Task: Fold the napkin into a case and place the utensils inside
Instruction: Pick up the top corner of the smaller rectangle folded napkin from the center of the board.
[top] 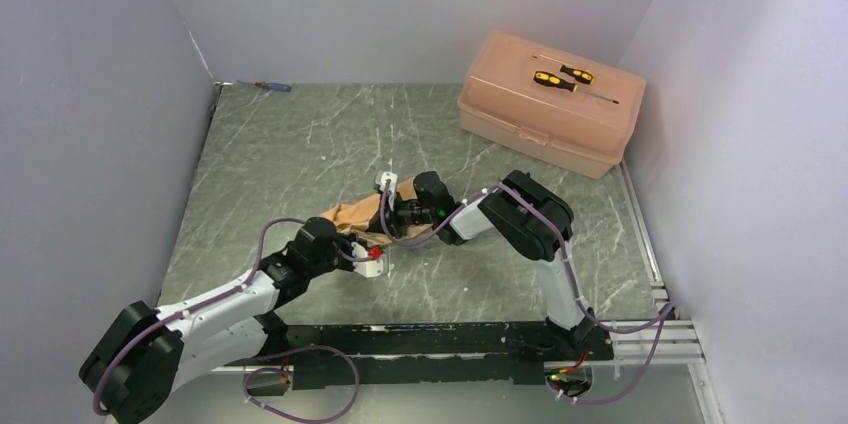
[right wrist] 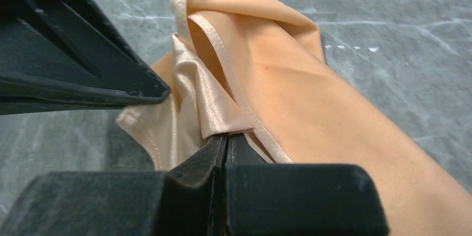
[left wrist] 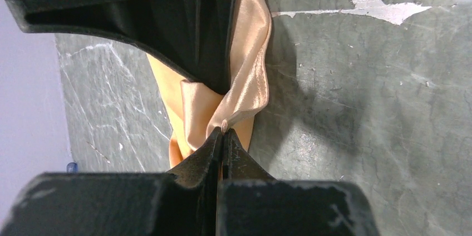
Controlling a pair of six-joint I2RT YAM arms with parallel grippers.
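Note:
The napkin (top: 345, 216) is a peach-orange cloth, bunched up in the middle of the grey marble table between both grippers. In the left wrist view, my left gripper (left wrist: 222, 131) is shut on a shiny folded edge of the napkin (left wrist: 247, 80). In the right wrist view, my right gripper (right wrist: 227, 137) is shut on a hemmed corner of the napkin (right wrist: 311, 119). From above, the left gripper (top: 362, 246) and right gripper (top: 386, 210) stand very close together over the cloth. The cloth is crumpled, not in the shape of a case. The utensils are out of view.
A hard pink plastic box (top: 520, 109) stands at the back right with two yellow-and-black screwdrivers (top: 565, 79) on its lid. A red-and-blue screwdriver (top: 272, 86) lies by the back left wall. Walls close in the table on three sides.

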